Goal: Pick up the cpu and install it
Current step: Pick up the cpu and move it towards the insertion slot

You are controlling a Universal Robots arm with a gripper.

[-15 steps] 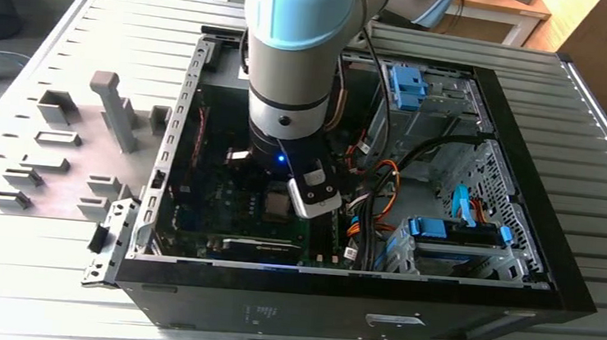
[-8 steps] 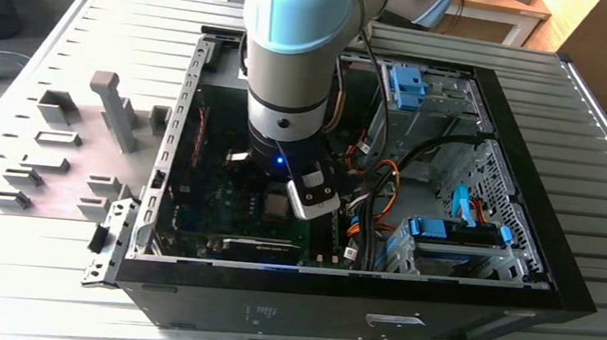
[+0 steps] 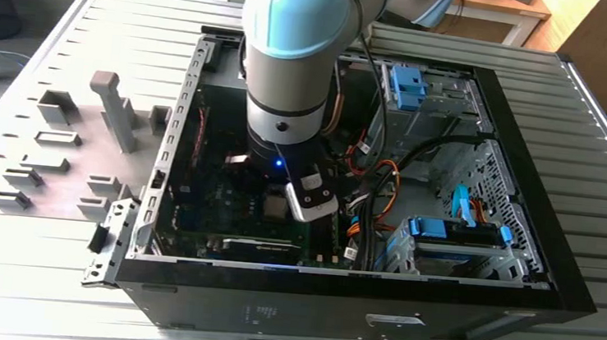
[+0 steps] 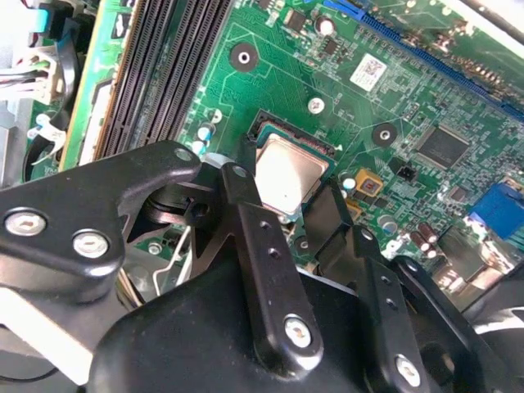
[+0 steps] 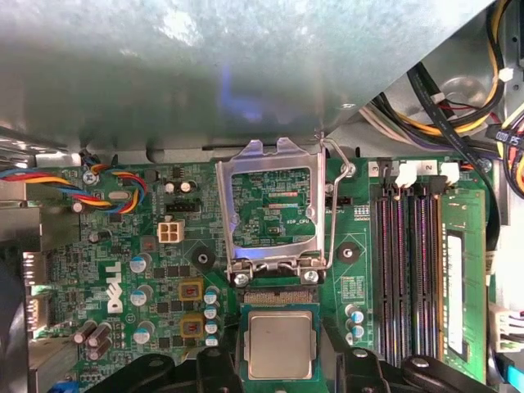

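The cpu [image 5: 280, 344] lies at the bottom centre of the first wrist view. It is held just above the socket [image 5: 278, 296] on the green motherboard [image 5: 164, 270], silvery lid up, just below the hinge of the load plate [image 5: 223, 213]. The plate is swung open. In the second wrist view the cpu [image 4: 286, 173] is at mid-frame.

The gripper [image 5: 282, 364] holds the chip on two opposite sides. In the exterior view the gripper [image 3: 304, 196] reaches down into the open computer case [image 3: 324, 312] at the centre of the frame.

As I judge it, the chip is light, thin and rigid. Its metal lid looks smooth and probably slippery, and the underside and the socket contacts are likely fragile. The safe hold is on two opposite side edges, kept level, with light pressure. Tilting or dragging it could damage the socket.

By count there is one cpu, one socket, one load plate and one wire retention lever [image 5: 332, 205]. A bank of dark memory slots [image 5: 405, 270] sits at the right of the first wrist view, with one memory module [image 5: 455, 286] beside it. There is one arm [image 3: 291, 53] and one case.

Several grey holder blocks [image 3: 116, 112] stand on the slatted metal surface [image 3: 41, 279] at the left of the exterior view. They overlap too much for an exact count.
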